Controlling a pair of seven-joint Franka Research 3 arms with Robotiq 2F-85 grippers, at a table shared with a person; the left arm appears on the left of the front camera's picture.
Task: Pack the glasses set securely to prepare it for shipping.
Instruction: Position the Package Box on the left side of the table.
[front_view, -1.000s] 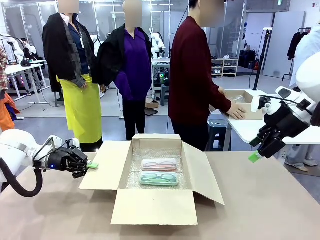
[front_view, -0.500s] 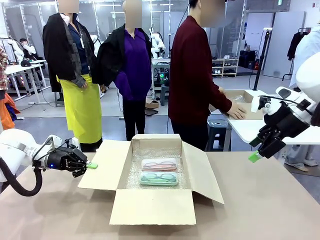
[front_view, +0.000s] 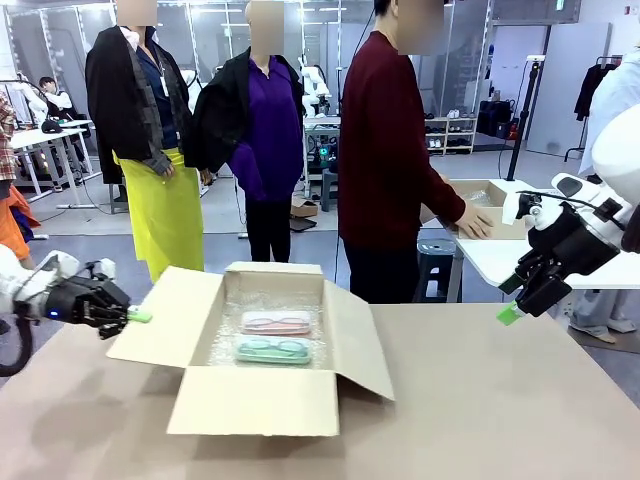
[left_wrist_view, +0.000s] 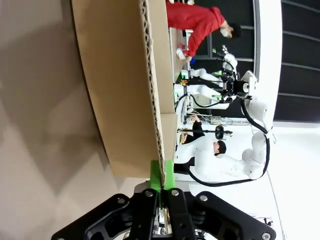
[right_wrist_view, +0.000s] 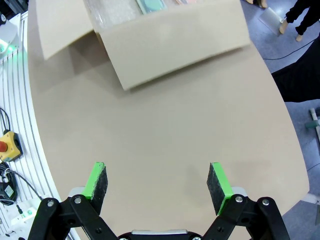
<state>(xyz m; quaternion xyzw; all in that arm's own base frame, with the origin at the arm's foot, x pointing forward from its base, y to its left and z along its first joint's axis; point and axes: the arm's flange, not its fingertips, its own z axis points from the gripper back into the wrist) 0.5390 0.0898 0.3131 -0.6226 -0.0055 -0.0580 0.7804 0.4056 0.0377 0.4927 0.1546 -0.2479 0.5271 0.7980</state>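
Glasses set first: the pink case (front_view: 275, 322) and the mint-green case (front_view: 274, 348) lie flat, side by side, inside the open cardboard box (front_view: 262, 402), the pink one farther from the robot and the green one nearer. Both rest on clear bubble wrap (front_view: 225, 340) lining the box bottom. The box stands on the tan surface (front_view: 500, 400) with its four flaps spread outward.

At the left, the left claw (front_view: 134, 315) is clenched on the outer edge of the box's left flap (front_view: 165, 315); in the left wrist view its green pads (left_wrist_view: 156, 177) sit pressed together with the corrugated edge of the cardboard pinched between them.

At the right, the right claw (front_view: 510, 313) hangs above the surface, well apart from the box, touching nothing. In its own wrist view the right claw's fingers (right_wrist_view: 97, 182) stand wide apart with only bare surface between them.

A person in a dark red top (front_view: 385, 160) stands beyond the far edge, turned toward another box (front_view: 480, 195) on a side table.
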